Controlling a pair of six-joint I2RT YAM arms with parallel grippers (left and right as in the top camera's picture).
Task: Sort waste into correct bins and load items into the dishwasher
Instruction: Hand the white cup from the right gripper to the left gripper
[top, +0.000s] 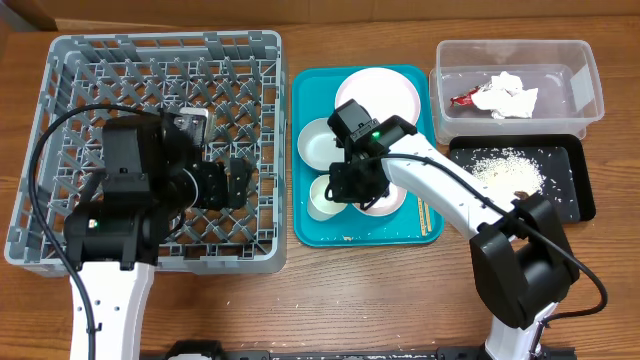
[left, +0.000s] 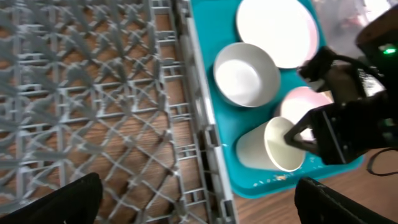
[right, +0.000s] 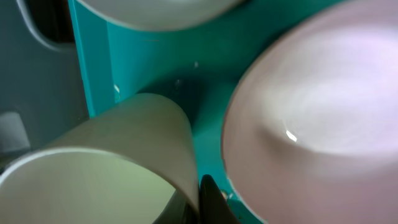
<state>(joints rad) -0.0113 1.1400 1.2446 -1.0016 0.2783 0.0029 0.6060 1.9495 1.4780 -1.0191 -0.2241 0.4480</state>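
On the teal tray (top: 305, 232) a small white cup (top: 325, 197) stands upright. My right gripper (top: 347, 185) is shut on the cup's rim (right: 186, 180), one finger inside and one outside. Beside it stand the pinkish bowl (top: 388, 203) (right: 323, 118), the grey-green bowl (top: 318, 143) (left: 247, 74) and the pink plate (top: 378, 95) (left: 273, 28). Thin chopsticks (top: 421, 212) lie near the tray's right edge. My left gripper (top: 240, 180) (left: 205, 205) hangs open and holds nothing, over the right side of the grey dishwasher rack (top: 60, 150) (left: 93, 93).
The clear tub (top: 585, 70) at the back right holds a crumpled white napkin (top: 508, 95) and a red wrapper (top: 463, 99). In front of it, the black tray (top: 575, 195) holds scattered white rice (top: 505, 170). A few crumbs lie along the teal tray's front edge (left: 273, 180).
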